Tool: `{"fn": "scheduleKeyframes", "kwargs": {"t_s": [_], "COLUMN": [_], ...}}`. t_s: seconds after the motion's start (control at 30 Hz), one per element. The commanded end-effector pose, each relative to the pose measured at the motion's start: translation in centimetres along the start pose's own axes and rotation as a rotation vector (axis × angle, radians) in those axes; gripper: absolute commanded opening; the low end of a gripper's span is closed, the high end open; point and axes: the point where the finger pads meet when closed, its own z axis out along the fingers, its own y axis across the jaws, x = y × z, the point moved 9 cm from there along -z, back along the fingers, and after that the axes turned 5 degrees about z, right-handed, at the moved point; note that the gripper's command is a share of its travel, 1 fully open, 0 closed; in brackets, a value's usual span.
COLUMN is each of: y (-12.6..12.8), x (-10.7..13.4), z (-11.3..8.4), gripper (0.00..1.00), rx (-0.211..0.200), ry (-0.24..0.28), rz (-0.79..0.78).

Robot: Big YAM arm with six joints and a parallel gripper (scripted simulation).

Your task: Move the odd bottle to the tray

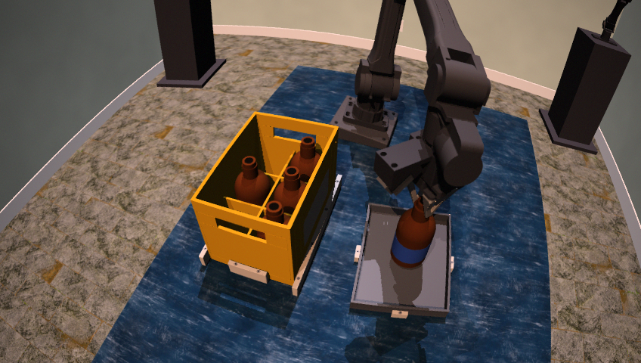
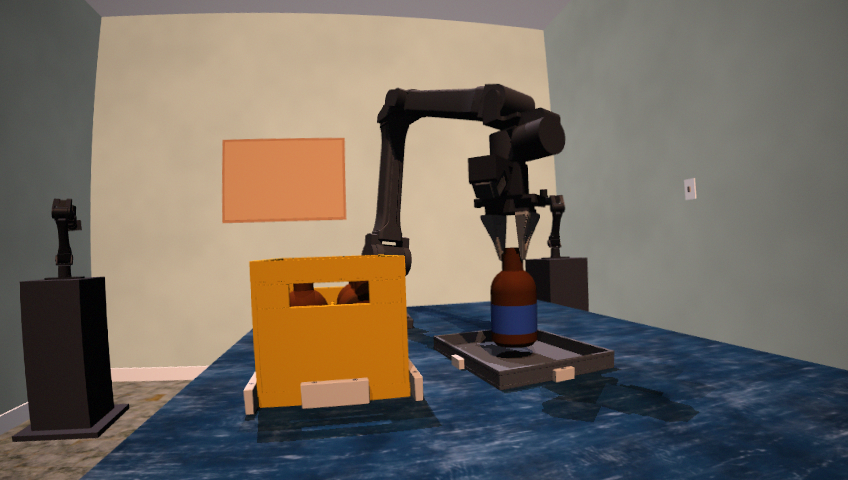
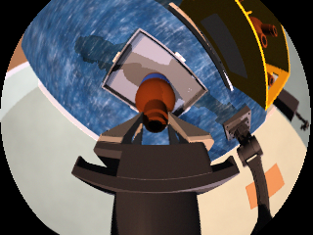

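Exterior view: the end effector (image 1: 425, 206) (image 2: 511, 254) (image 3: 155, 116) grips the bottle (image 1: 413, 234) (image 2: 514, 291) (image 3: 156, 95) by its neck, a sound hold for something probably stiff, smooth and breakable.

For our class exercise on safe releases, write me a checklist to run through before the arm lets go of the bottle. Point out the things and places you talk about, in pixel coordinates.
1. Tool (image 1: 422, 207) (image 2: 511, 251) (image 3: 155, 116) gripping the labelled bottle (image 1: 413, 234) (image 2: 514, 288) (image 3: 155, 95) by its neck: ok.
2. Bottle upright: ok.
3. Bottle within the rim of the tray (image 1: 400, 308) (image 2: 556, 368) (image 3: 119, 99), seen from above: ok.
4. Base resting on the tray: not ok; its shadow lies separate below it.
5. Other four bottles standing in the crate (image 1: 245, 245) (image 2: 333, 344) (image 3: 272, 93): ok.
6. Held neck is the odd one: cannot tell.
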Motion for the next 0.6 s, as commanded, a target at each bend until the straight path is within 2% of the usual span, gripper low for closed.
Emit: {"fn": "scheduleKeyframes", "kwargs": {"t_s": [0.0, 0.5, 0.53, 0.57], "y": [0.62, 0.66, 1.18, 1.14], "x": [0.16, 0.15, -0.01, -0.02], "z": [-1.17, -0.52, -1.09, -0.87], "gripper": [0.00, 0.00, 0.00, 0.00], "rx": [-0.035, -0.025, -0.043, -0.041], "ry": [-0.015, -0.011, -0.018, -0.017], "rz": [0.000, 0.000, -0.002, -0.002]}}
